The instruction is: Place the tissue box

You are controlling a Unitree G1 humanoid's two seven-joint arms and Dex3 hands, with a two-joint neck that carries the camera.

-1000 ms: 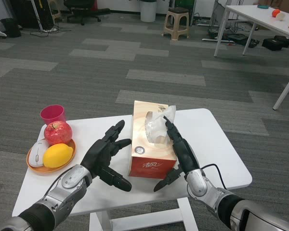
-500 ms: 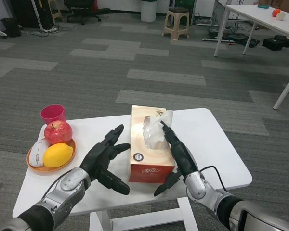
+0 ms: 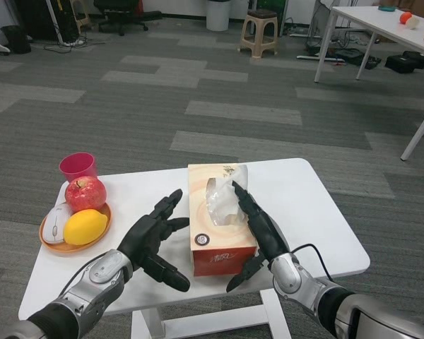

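Flanking the tissue box [image 3: 216,217] at the frame's centre on the worktop [image 3: 307,205], my left hand [image 3: 154,239] spreads open beside it, my right hand [image 3: 258,232] reaching for the tissue poking out of its top, gripping nothing.

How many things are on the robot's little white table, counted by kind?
Fruit: 2, an apple and a lemon
Computer mouse: 1
Orange plate: 1
Pink cup: 1
Tissue box: 1
Total: 6
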